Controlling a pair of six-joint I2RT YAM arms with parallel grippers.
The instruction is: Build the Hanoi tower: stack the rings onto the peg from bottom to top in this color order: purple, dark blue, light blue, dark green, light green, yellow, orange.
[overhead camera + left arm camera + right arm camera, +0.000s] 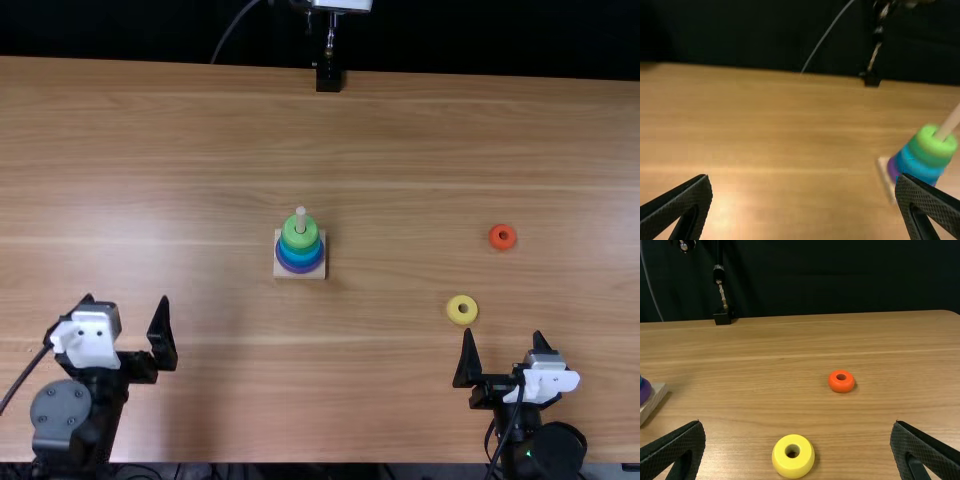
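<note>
Tower [300, 245] upright, long axis vertical.

A black block [328, 80] sits at the table's [150, 150] far edge near a cable [223, 40].

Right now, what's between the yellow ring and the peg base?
Just bare tabletop between the yellow ring and the peg base, per the top view. The orange ring sits off that line.

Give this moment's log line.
yellow round ring, orange round ring loose on wooden table; light green ring tops stack; left gripper, right gripper open
</note>
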